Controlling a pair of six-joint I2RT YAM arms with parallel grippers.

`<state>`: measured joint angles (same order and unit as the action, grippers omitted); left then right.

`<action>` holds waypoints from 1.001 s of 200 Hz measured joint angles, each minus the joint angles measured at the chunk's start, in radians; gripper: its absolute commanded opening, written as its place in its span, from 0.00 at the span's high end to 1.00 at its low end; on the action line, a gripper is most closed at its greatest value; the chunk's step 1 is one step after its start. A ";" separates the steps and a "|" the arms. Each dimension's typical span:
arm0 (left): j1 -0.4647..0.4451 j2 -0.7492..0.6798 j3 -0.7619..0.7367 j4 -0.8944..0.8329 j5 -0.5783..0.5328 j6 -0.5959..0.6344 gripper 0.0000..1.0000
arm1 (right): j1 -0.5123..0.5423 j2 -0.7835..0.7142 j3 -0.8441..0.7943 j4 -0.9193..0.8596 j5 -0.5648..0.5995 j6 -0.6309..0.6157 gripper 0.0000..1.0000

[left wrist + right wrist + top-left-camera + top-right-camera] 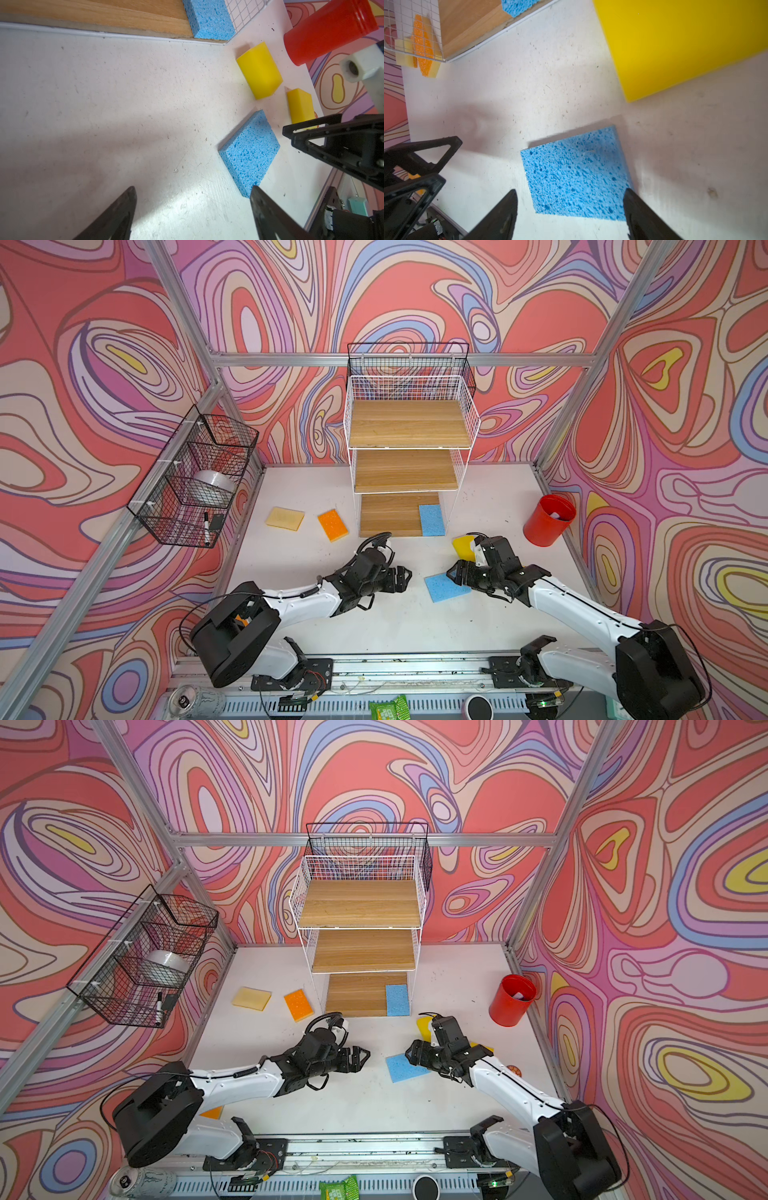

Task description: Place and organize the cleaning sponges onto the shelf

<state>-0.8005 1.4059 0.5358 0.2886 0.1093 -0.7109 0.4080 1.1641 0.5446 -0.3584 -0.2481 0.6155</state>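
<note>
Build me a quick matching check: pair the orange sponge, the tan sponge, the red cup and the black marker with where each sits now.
Things:
1. orange porous rectangular sponge
2. pale tan rectangular sponge
3. red plastic cylindrical cup
4. black marker pen

Places:
A. inside the black wire basket
B. on the table, just left of the white wire shelf
C. on the table by the right wall
D. on the table, nearest the left wall

Pairs: 1-B, 2-D, 3-C, 4-A
</note>
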 measured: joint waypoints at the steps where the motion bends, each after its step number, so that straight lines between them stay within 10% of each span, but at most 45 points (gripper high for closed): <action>1: 0.000 0.000 0.000 0.000 0.000 0.000 0.13 | 0.000 0.002 0.000 0.001 0.001 0.000 0.18; 200: 0.047 0.002 -0.063 0.081 0.056 -0.077 0.14 | 0.029 0.118 0.000 0.068 -0.137 -0.024 0.18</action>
<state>-0.7540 1.4082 0.4728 0.3695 0.1658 -0.7879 0.4366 1.2819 0.5442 -0.2905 -0.3855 0.5911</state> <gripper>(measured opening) 0.866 0.826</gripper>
